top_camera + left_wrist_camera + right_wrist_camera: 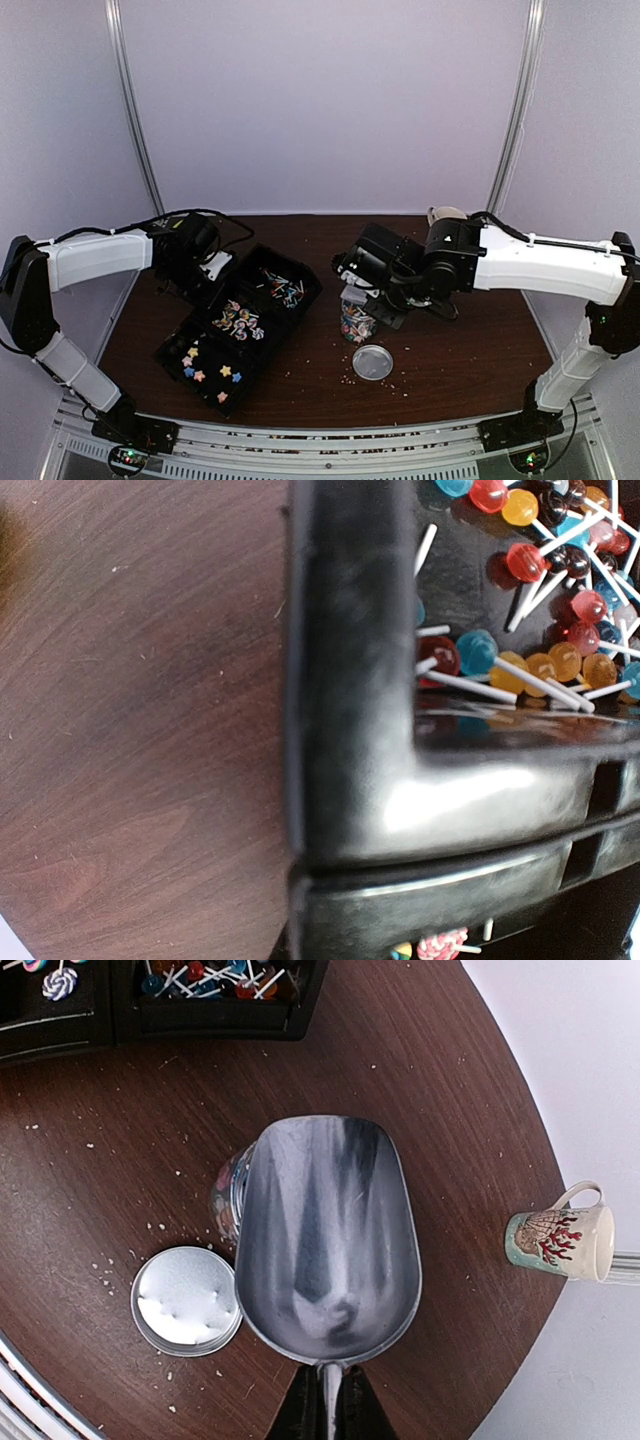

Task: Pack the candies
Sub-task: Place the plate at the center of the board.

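Looking through the right wrist view, we find the right gripper (326, 1408) clamped shut on the handle of a metal scoop (325, 1225), and the scoop's bowl is empty. The scoop's long axis runs from the handle out to the lip. That lip points at the black tray (350, 700), where most of the candies (238, 320) lie. So the supply sits ahead of the scoop, with bare table (110, 1150) between.

The glass jar (226, 1195) stands upright and open beneath one side edge of the scoop and holds mixed candies. Its lid (187, 1300) lies flat just beside it. A mug (558, 1243) stands well apart on the other side.

The tray has three compartments: stick lollipops (540, 665) in the far one, swirl lollipops in the middle, and star sweets (205, 368) in the near one.

The left gripper (212, 268) sits near the middle of the tray's long left side. It is closed, but we cannot tell whether it pinches the rim or only rests there. We judge the right arm the nearer to the jar and the one to fetch the next scoopful.
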Robot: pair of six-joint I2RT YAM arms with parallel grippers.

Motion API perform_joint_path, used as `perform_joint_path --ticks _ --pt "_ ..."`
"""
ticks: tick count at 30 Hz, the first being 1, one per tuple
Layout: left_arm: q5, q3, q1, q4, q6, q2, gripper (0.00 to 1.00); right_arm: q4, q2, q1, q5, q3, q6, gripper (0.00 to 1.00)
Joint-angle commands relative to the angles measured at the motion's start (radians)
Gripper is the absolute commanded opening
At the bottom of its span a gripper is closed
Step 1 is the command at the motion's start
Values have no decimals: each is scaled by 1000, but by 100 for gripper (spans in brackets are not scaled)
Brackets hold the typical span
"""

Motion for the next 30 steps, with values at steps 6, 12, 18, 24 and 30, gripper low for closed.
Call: perform_joint_path --ticks 6,12,18,24,30 --pt "33 45 7 51 -18 -32 0 -90 29 4 1 22 -33 0" --pt "34 45 7 51 -18 -30 0 -94 42 4 -5 29 -47 0" --pt "33 44 7 51 -19 -30 0 -92 58 4 17 53 -24 0" --pt "36 46 7 51 -18 -31 0 -96 62 1 47 71 -3 0" --pt "38 46 7 51 -18 -32 0 -89 64 -3 66 83 5 0"
